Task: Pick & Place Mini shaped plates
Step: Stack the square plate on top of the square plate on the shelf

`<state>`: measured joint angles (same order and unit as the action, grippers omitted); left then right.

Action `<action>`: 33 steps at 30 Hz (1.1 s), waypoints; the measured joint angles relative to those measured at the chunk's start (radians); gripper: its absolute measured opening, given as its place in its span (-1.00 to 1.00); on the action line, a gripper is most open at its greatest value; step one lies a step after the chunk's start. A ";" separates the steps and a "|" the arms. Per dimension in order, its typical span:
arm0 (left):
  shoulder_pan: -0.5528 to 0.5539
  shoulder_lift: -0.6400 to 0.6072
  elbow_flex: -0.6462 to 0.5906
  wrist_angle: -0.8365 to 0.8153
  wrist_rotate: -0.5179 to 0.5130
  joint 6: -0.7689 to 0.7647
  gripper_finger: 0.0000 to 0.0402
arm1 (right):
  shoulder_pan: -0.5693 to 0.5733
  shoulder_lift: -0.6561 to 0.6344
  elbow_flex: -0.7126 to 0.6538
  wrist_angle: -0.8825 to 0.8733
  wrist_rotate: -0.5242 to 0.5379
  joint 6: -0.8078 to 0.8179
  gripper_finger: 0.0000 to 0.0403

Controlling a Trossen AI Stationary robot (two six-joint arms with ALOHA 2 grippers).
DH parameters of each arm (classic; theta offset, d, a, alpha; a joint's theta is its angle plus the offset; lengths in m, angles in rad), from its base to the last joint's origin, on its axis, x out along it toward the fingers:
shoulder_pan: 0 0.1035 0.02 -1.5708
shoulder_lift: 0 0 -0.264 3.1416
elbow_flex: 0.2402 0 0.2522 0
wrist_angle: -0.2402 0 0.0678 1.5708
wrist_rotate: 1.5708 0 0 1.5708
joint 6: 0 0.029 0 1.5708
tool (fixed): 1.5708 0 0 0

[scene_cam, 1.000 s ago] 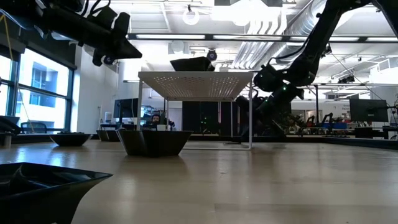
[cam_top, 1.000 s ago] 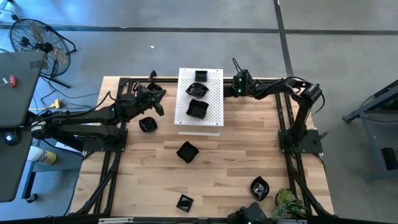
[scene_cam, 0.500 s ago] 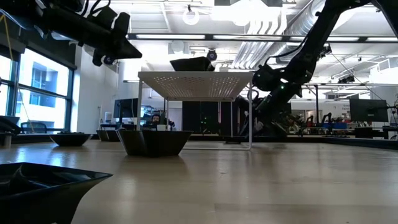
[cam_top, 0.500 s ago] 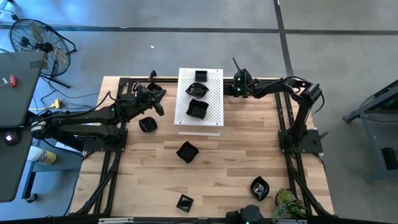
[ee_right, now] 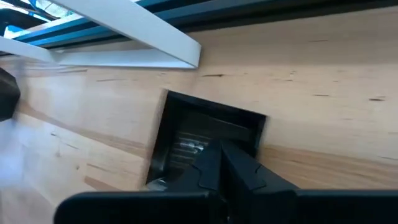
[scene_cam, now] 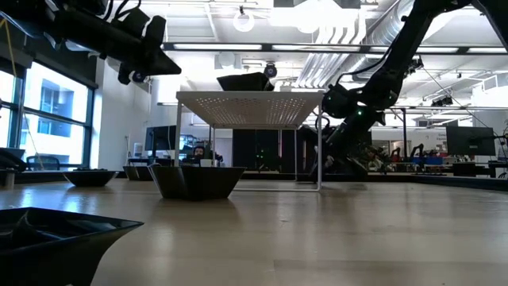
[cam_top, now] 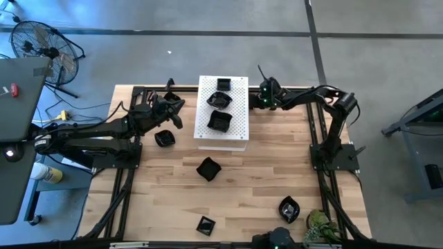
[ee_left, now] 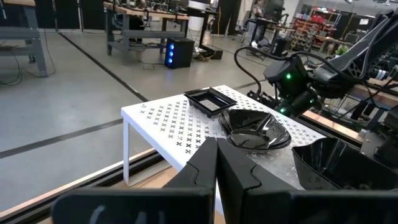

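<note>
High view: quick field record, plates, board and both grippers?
plates on board: three black plates on the white perforated board
plates on table: six, on the wooden table
left gripper: shut, empty, beside the board's left edge
right gripper: shut, low beside the board's right edge, over a square black plate on the table

Both arms are matte black, built of slim tubes joined by bulkier rounded joints, with thin black cables looping along them. Behind the right claw a small green light glows on the wrist. The left claw has two flat, angular black fingers that taper to blunt tips.
</note>
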<state>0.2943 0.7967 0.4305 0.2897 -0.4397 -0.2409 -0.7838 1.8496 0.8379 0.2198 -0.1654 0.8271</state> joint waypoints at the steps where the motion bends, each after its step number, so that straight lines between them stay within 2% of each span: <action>1: 0.000 0.000 0.000 0.000 0.000 0.000 -1.00 | -0.004 0.000 0.000 -0.004 -0.007 -0.003 -0.99; 9: 0.000 0.000 0.000 0.001 0.000 0.000 -1.00 | -0.057 -0.076 -0.002 -0.188 -0.016 -0.110 -0.99; 17: 0.000 0.000 0.000 0.000 0.000 0.000 -1.00 | -0.103 -0.269 -0.002 -0.449 -0.012 -0.271 -0.99; 20: 0.000 0.000 0.000 0.000 0.000 0.000 -1.00 | -0.116 -0.313 -0.001 -0.469 -0.053 -0.249 -0.96; 26: 0.000 0.000 0.000 0.000 -0.015 0.000 -1.00 | -0.095 -0.354 -0.002 -0.434 -0.087 -0.200 -0.76; 29: 0.000 0.000 0.000 -0.001 -0.021 0.000 -1.00 | -0.091 -0.367 -0.001 -0.427 -0.049 -0.199 -0.73; 33: 0.000 0.000 0.000 -0.001 -0.019 0.000 -1.00 | -0.108 -0.323 -0.001 -0.432 -0.006 -0.177 -0.75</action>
<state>0.2943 0.7967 0.4305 0.2888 -0.4585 -0.2409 -0.8922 1.5263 0.8368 -0.2119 -0.1717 0.6502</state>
